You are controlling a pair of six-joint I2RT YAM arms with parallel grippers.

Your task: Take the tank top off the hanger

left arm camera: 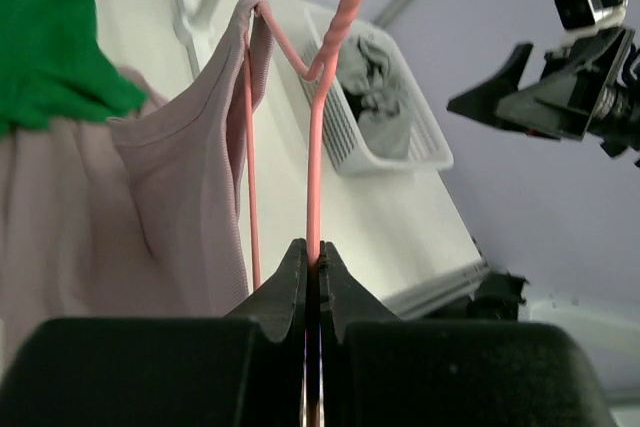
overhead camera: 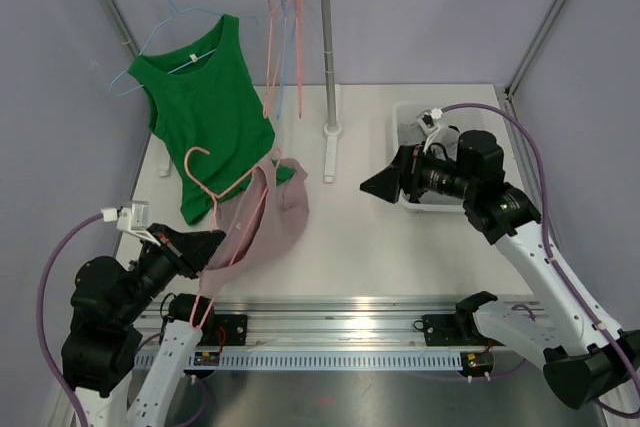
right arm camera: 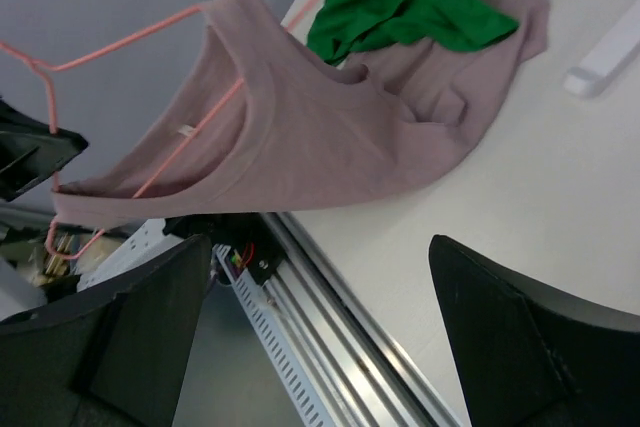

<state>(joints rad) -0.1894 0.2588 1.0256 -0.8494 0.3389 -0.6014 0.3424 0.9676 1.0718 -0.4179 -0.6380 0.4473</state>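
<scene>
A mauve tank top (overhead camera: 268,219) hangs on a pink wire hanger (overhead camera: 213,183), its lower part draped on the table. My left gripper (overhead camera: 208,249) is shut on the hanger's wire near the front left. In the left wrist view the jaws (left arm camera: 313,259) pinch the pink wire (left arm camera: 316,147), with the tank top (left arm camera: 150,217) to the left. My right gripper (overhead camera: 377,187) is open and empty above the table, to the right of the garment. The right wrist view shows the tank top (right arm camera: 330,137) and hanger (right arm camera: 120,42) beyond its open fingers (right arm camera: 320,277).
A green tank top (overhead camera: 205,112) hangs on a blue hanger from the clothes rack (overhead camera: 325,47), overlapping the mauve one. Spare pink hangers (overhead camera: 285,37) hang on the rail. A white basket (overhead camera: 405,122) with grey cloth sits behind my right gripper. The rail runs along the back.
</scene>
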